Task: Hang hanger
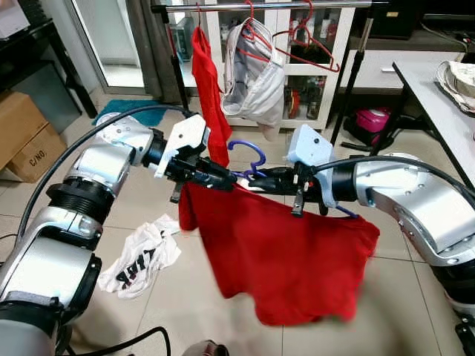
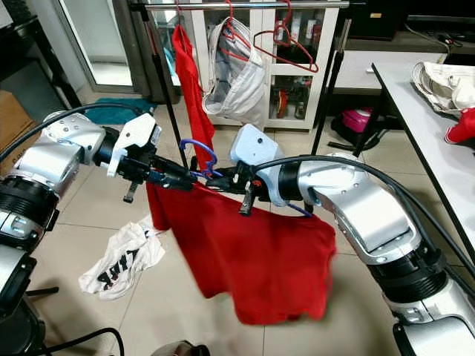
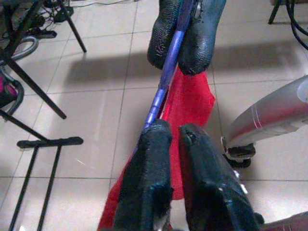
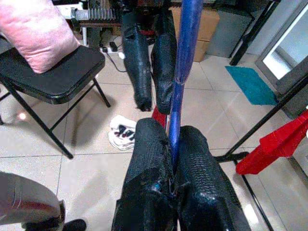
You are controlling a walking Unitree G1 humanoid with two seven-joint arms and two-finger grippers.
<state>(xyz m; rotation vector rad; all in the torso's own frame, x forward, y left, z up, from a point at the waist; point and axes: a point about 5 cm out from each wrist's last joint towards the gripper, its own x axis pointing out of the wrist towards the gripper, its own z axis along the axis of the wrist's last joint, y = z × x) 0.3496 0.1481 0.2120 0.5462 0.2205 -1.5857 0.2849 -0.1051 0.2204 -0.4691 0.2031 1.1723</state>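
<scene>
A blue hanger [image 1: 249, 153] carries a red shirt [image 1: 289, 252] that hangs down over the floor, and its hook points up between my arms. My left gripper [image 1: 223, 179] is slightly open beside the hanger's left shoulder. My right gripper [image 1: 257, 180] is shut on the bar just right of the hook. In the right wrist view the blue bar [image 4: 185, 57] runs between my right fingertips [image 4: 192, 144]. The left wrist view has the bar [image 3: 166, 72] reaching my left gripper [image 3: 175, 132]. The clothes rail [image 1: 267, 6] crosses the top, beyond and above the hanger.
The rail holds a red garment [image 1: 208, 89], a white garment [image 1: 252, 74] and red hangers [image 1: 304, 41]. A white shirt [image 1: 141, 259] lies on the floor at left. A cardboard box [image 1: 26, 137] sits far left, a table [image 1: 438, 104] at right.
</scene>
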